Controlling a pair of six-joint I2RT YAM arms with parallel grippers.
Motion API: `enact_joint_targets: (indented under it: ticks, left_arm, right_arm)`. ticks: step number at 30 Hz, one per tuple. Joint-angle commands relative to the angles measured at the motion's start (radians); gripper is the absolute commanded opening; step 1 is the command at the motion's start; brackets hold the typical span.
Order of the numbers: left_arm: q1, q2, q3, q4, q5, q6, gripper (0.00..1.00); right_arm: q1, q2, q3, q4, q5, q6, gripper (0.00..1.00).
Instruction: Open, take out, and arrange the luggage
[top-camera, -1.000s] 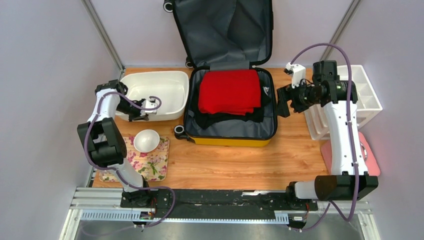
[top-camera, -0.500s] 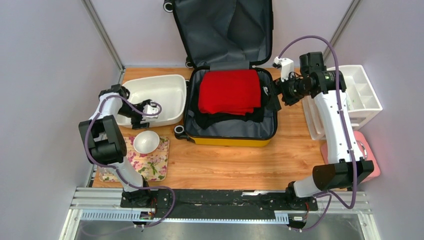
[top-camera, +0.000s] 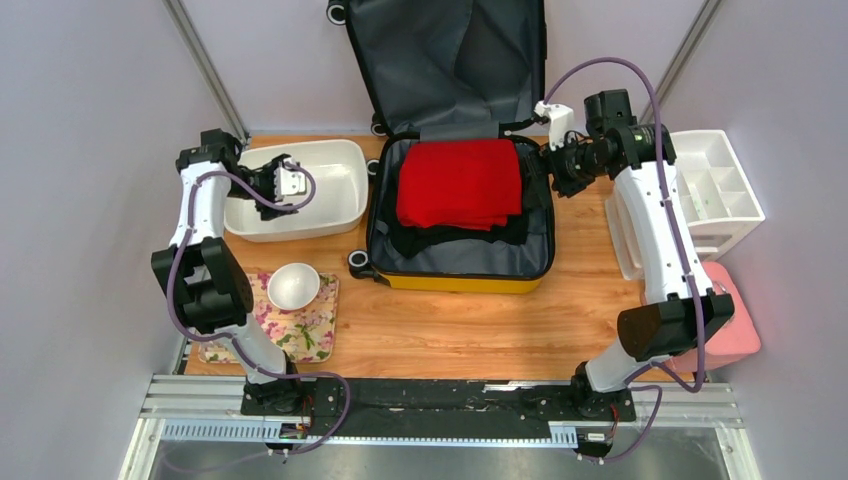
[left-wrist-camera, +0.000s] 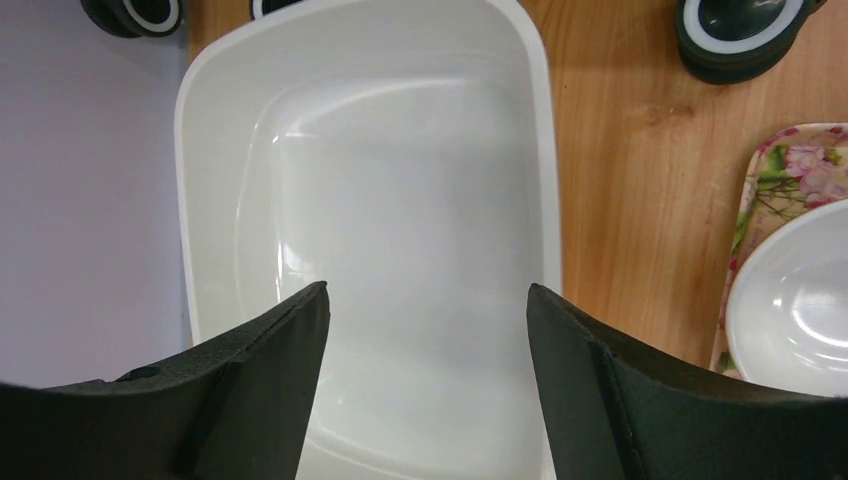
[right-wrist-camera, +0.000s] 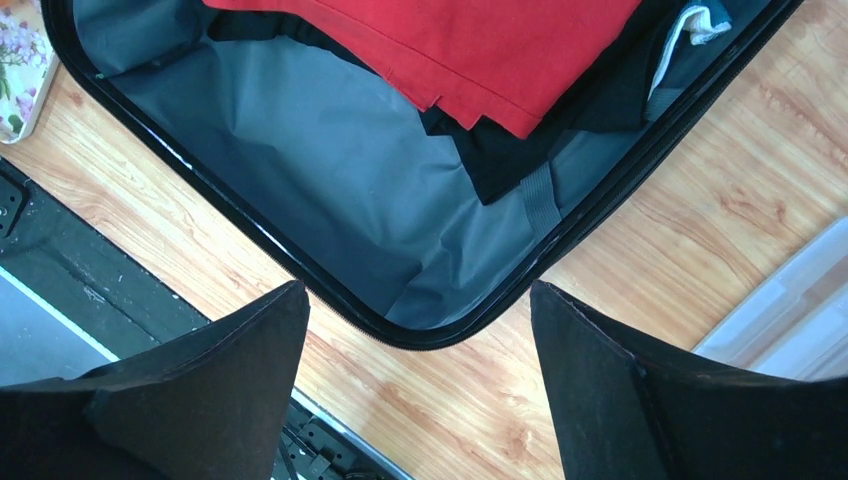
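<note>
The luggage (top-camera: 452, 283) is seen lying open at the middle of the table's far side, its lid (top-camera: 450, 60) propped upright against the back wall. A folded red garment (top-camera: 460, 185) is stacked on black clothing (top-camera: 450, 240) inside it, so unpacking is judged not yet finished.

The right gripper (top-camera: 555, 165) is held over the luggage's right rim, near its far right corner, with the fingers spread wide and nothing between them. In the right wrist view, only grey lining (right-wrist-camera: 300, 150) and table are framed between the pads. If the fingers are lowered here, the zipper rim could be struck or the loose lining pinched instead of the clothes. The shell could then be dragged or the lid tipped forward.

The left gripper (left-wrist-camera: 425, 300) is held to the left of the luggage, above an empty white tub (left-wrist-camera: 545, 200), with the fingers likewise parted and nothing gripped.

If the red garment is taken by one edge only, it is likely to be unfolded in the air. Its tail could then be trailed across the luggage's rim, or the black layer could be lifted along with it. A wide sweep away from the luggage's right side could see the white organizer (top-camera: 715, 190) knocked.
</note>
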Motion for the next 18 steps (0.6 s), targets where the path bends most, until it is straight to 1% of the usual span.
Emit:
enact_joint_targets:
  ticks: [1, 2, 3, 4, 5, 6, 7, 8, 9, 11, 12, 13, 14, 16, 17, 18]
  left_arm:
    - [0.003, 0.013, 0.045, -0.170, 0.090, 0.096, 0.80]
    - [0.005, 0.016, 0.065, -0.208, 0.086, 0.132, 0.80]
    - [0.006, 0.025, 0.078, -0.291, 0.080, 0.177, 0.80]
    - [0.006, 0.024, 0.087, -0.282, 0.102, 0.134, 0.80]
    - [0.006, 0.024, 0.094, -0.241, 0.121, 0.047, 0.80]
    - [0.006, 0.024, 0.091, -0.113, 0.142, -0.050, 0.80]
    - [0.005, 0.024, 0.079, -0.024, 0.176, -0.278, 0.79]
    - [-0.001, 0.029, 0.067, 0.083, 0.176, -0.434, 0.74]
    - [-0.023, 0.035, 0.056, 0.289, 0.163, -0.718, 0.71]
    - [-0.055, 0.042, 0.013, 0.455, 0.085, -0.918, 0.65]
    - [-0.072, 0.052, 0.001, 0.545, 0.060, -0.969, 0.64]
    - [-0.112, 0.055, -0.026, 0.581, 0.002, -1.026, 0.63]
    - [-0.136, 0.062, -0.034, 0.601, -0.038, -1.034, 0.63]
    - [-0.187, 0.113, -0.022, 0.569, -0.115, -0.985, 0.61]
    - [-0.195, 0.133, -0.019, 0.551, -0.123, -0.971, 0.61]
    - [-0.199, 0.166, -0.014, 0.493, -0.124, -0.909, 0.61]
  right_arm:
    - [0.009, 0.027, 0.071, 0.015, -0.017, 0.009, 0.85]
    - [0.009, 0.032, 0.077, 0.011, -0.020, 0.009, 0.85]
    - [0.009, 0.035, 0.082, 0.005, -0.018, 0.008, 0.85]
    - [0.009, 0.040, 0.088, 0.003, -0.015, 0.006, 0.85]
    - [0.009, 0.041, 0.088, 0.003, -0.011, 0.006, 0.85]
    - [0.009, 0.040, 0.085, 0.005, -0.009, 0.008, 0.85]
    - [0.009, 0.038, 0.082, 0.006, -0.010, 0.011, 0.85]
    - [0.011, 0.037, 0.074, 0.009, -0.012, 0.014, 0.85]
    - [0.011, 0.037, 0.071, 0.015, -0.010, 0.018, 0.85]
    - [0.011, 0.037, 0.070, 0.017, -0.003, 0.021, 0.85]
    - [0.009, 0.037, 0.073, 0.018, -0.001, 0.026, 0.85]
    - [0.009, 0.038, 0.077, 0.018, 0.002, 0.026, 0.85]
    - [0.011, 0.037, 0.080, 0.018, 0.008, 0.029, 0.85]
    - [0.011, 0.040, 0.090, 0.018, 0.013, 0.031, 0.85]
    - [0.009, 0.041, 0.090, 0.018, 0.014, 0.032, 0.85]
    - [0.011, 0.041, 0.086, 0.025, 0.016, 0.034, 0.85]
